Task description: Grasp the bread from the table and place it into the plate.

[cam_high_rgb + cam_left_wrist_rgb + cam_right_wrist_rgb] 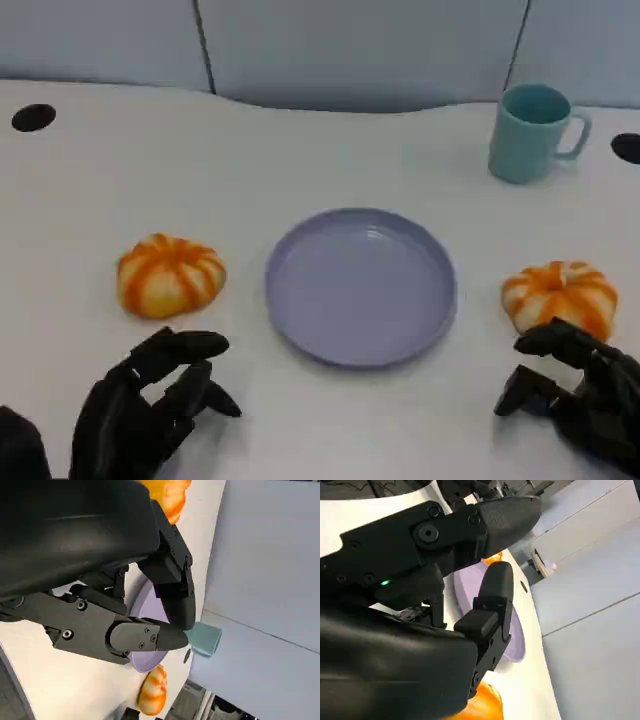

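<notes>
Two orange-and-white striped bread rolls lie on the white table either side of a lilac plate (300,320). The left bread (170,275) sits just beyond my left hand (140,405), whose fingers are spread and hold nothing. The right bread (560,293) lies right behind my right hand (580,390), whose fingers hang apart at the roll's near edge; I cannot tell whether they touch it. The left wrist view has the left bread (170,495), the plate (142,610) and the far bread (152,690). The right wrist view has the nearby bread (485,707) and the plate (515,635).
A teal mug (530,130) stands at the back right, also in the left wrist view as the mug (205,640). Black round holes mark the table at the far left (33,117) and far right (627,147). A grey partition wall runs behind the table.
</notes>
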You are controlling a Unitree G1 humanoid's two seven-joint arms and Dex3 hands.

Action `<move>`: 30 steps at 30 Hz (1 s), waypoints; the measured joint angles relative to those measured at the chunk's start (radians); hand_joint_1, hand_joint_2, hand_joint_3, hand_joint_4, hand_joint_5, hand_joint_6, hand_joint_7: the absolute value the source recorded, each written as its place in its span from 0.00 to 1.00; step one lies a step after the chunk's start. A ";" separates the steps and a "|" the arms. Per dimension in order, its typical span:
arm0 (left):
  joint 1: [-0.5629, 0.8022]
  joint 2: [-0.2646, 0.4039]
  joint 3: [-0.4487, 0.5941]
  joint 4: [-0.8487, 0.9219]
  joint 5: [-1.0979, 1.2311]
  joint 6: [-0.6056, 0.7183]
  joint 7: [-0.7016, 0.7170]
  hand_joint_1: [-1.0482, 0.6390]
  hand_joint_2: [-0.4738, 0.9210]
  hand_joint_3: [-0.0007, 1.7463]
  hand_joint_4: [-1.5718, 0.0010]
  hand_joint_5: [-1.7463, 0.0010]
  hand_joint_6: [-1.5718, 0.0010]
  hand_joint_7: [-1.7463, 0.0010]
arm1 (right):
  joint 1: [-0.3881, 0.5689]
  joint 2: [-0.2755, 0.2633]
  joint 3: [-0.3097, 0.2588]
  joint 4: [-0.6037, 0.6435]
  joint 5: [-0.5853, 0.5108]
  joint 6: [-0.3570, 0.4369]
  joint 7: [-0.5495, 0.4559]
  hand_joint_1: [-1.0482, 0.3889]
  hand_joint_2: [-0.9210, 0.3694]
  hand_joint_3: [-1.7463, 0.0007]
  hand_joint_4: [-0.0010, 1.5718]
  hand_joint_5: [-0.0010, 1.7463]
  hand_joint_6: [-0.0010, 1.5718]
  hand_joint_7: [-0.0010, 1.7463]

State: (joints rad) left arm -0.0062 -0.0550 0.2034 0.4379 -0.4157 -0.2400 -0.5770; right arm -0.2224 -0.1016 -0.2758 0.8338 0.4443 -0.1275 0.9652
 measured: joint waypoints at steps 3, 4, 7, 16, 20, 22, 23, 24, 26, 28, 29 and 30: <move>0.000 0.000 0.000 0.000 0.000 0.000 0.000 0.36 1.00 0.18 0.59 0.13 0.55 0.49 | 0.000 0.000 0.000 0.000 -0.001 0.000 -0.001 0.42 0.00 0.92 0.42 0.75 0.41 0.55; 0.000 0.000 0.000 0.000 0.000 0.000 0.000 0.37 1.00 0.18 0.59 0.13 0.55 0.49 | 0.000 0.000 0.000 0.000 -0.001 0.000 -0.001 0.42 0.00 0.92 0.42 0.75 0.41 0.55; 0.000 0.000 0.000 0.000 0.000 0.000 0.000 0.37 1.00 0.18 0.58 0.13 0.55 0.49 | 0.000 0.000 0.000 0.000 -0.001 -0.001 -0.002 0.42 0.00 0.91 0.42 0.75 0.40 0.56; 0.000 0.000 0.000 0.000 0.000 0.000 0.000 0.36 1.00 0.18 0.58 0.13 0.54 0.49 | 0.000 0.000 0.001 0.000 -0.002 -0.001 -0.002 0.43 0.00 0.91 0.41 0.75 0.41 0.56; 0.000 0.000 0.000 0.000 0.000 0.000 0.000 0.35 1.00 0.17 0.58 0.13 0.54 0.49 | 0.000 0.000 0.000 0.000 -0.001 -0.001 -0.001 0.43 0.00 0.91 0.41 0.75 0.41 0.56; 0.000 0.000 0.000 0.000 0.000 0.000 0.000 0.35 1.00 0.17 0.58 0.13 0.54 0.49 | 0.000 0.000 0.000 0.001 -0.001 -0.001 -0.001 0.43 0.00 0.91 0.41 0.75 0.41 0.56; 0.000 0.000 0.000 0.000 0.000 0.000 0.000 0.36 1.00 0.17 0.57 0.13 0.54 0.49 | 0.000 0.000 0.000 0.001 -0.001 -0.001 -0.001 0.43 0.00 0.91 0.41 0.75 0.40 0.56; 0.000 0.000 0.000 0.000 0.000 0.000 0.000 0.36 1.00 0.18 0.57 0.13 0.54 0.49 | 0.000 0.000 0.000 0.001 -0.001 -0.001 -0.001 0.42 0.00 0.91 0.41 0.75 0.40 0.56; 0.000 0.000 0.000 0.000 0.000 0.000 0.000 0.37 1.00 0.18 0.57 0.13 0.54 0.49 | 0.000 0.000 0.000 0.001 -0.001 -0.001 -0.001 0.42 0.00 0.91 0.41 0.75 0.40 0.56; -0.001 0.001 0.000 0.000 -0.001 0.000 0.000 0.36 1.00 0.18 0.58 0.13 0.54 0.49 | 0.000 0.000 0.000 0.001 -0.001 -0.002 -0.001 0.42 0.00 0.91 0.41 0.75 0.40 0.56; -0.001 0.001 0.000 0.000 -0.001 0.000 0.000 0.36 1.00 0.18 0.58 0.13 0.54 0.49 | 0.000 0.000 -0.001 0.002 -0.001 -0.002 0.000 0.42 0.00 0.91 0.41 0.76 0.40 0.56; -0.001 0.001 0.000 0.000 -0.001 0.000 0.000 0.36 1.00 0.18 0.58 0.13 0.54 0.50 | -0.001 0.000 -0.001 0.003 -0.001 -0.004 0.002 0.43 0.00 0.91 0.41 0.75 0.40 0.56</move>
State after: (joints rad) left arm -0.0071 -0.0538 0.2036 0.4379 -0.4162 -0.2397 -0.5769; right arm -0.2229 -0.1016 -0.2770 0.8371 0.4435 -0.1311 0.9668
